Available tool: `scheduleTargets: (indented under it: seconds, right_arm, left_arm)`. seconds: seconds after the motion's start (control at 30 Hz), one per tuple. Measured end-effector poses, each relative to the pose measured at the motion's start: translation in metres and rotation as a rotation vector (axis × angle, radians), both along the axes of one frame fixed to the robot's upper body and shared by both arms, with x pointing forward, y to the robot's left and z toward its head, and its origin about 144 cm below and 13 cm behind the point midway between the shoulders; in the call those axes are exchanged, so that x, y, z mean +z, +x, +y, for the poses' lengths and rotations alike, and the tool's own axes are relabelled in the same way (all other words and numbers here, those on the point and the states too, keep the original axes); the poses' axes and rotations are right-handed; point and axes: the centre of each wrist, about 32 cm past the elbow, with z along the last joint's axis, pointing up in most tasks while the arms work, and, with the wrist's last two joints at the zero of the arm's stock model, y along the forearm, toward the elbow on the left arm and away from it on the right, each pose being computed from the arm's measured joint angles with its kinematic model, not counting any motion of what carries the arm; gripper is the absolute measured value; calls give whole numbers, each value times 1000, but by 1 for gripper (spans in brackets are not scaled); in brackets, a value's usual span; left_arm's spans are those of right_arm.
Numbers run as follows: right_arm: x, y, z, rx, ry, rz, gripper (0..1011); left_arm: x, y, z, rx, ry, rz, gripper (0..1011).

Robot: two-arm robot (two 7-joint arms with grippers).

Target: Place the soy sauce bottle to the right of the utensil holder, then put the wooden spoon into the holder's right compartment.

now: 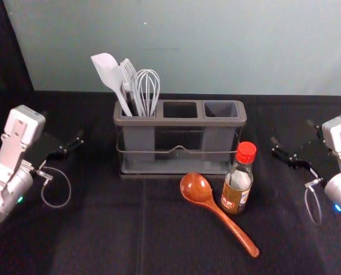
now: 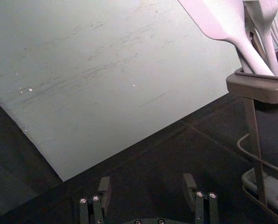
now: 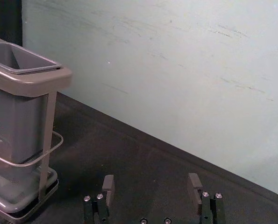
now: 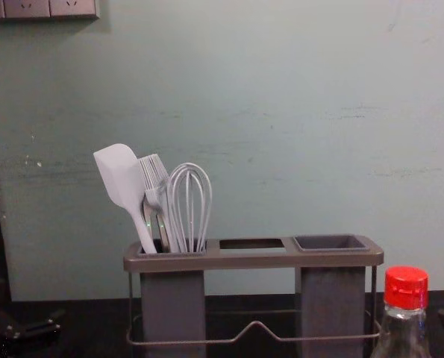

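My left gripper [image 1: 63,127] is open and empty left of the utensil holder [image 1: 181,154]; my right gripper [image 1: 292,133] stands open on the other side, with nothing between its fingers. The wrist views show the left gripper [image 2: 147,184] and right gripper [image 3: 151,182] with fingers spread. The soy sauce bottle [image 1: 237,182], red-capped, stands upright before the holder's right front corner. Left of it lies the wooden spoon [image 1: 219,212], bowl toward the holder, handle slanting to the front right. In the chest view, the holder's right compartment [image 4: 330,242] is empty; the bottle cap [image 4: 406,287] shows beside it.
A white spatula [image 1: 108,73], a fork and a whisk [image 1: 148,86] stand in the holder's left compartment. Behind the holder rises a pale wall [image 4: 296,112]. Dark cloth [image 1: 101,229] covers the table, with free room right of the bottle.
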Motion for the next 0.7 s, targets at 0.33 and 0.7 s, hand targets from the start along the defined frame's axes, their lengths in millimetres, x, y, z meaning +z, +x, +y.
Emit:
scheduleTargets:
  seconds: [0.33, 0.7]
  right_arm:
    - [0, 0, 0, 0, 0, 0, 1003]
    - [0, -2, -1, -3, 1, -2, 1003]
  left_arm:
    - [0, 0, 0, 0, 0, 0, 1005]
    - [0, 0, 0, 0, 0, 0, 1005]
